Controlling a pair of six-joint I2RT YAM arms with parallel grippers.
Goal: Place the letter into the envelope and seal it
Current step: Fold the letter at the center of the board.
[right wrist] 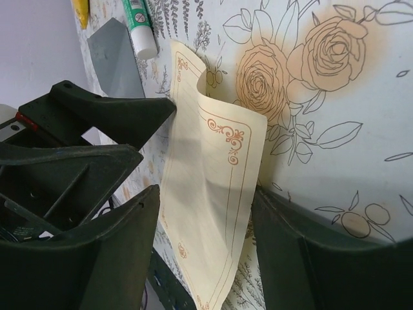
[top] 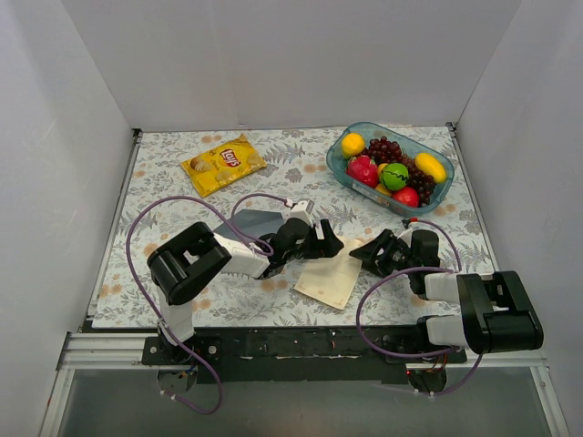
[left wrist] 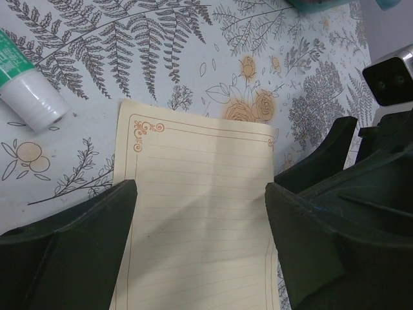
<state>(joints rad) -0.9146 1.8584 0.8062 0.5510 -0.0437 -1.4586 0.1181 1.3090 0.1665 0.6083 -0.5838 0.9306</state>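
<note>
Nearest me, the letter (top: 330, 282) lies on the tabletop (top: 437, 246) just ahead of the arm bases, not yet in the envelope. In the right wrist view one long edge bows up off the cloth, and the rest looks flat.

The right end effector (right wrist: 206, 194) is low over it with its jaws apart, one on either side of the raised edge, gripping nothing. The left end effector (left wrist: 200, 190) faces it from the other side, jaws also spread wide across the sheet's width and squeezing it by its side edges.

I judge the step in hand is getting a grip on the letter. I would use that raised edge: close the right jaws gently on it, near the middle of the edge so the sheet hangs level, and keep the left jaws clear so the two do not collide.

Behind the left arm lies the envelope (top: 246, 220), partly hidden, so I cannot tell how its flap stands. A glue stick (left wrist: 29, 93) sits near it. The carry is short, but the mouth must be open first.

Farthest off are the crisp bag (top: 223, 164) and the fruit bowl (top: 335, 162), well apart from the work.
</note>
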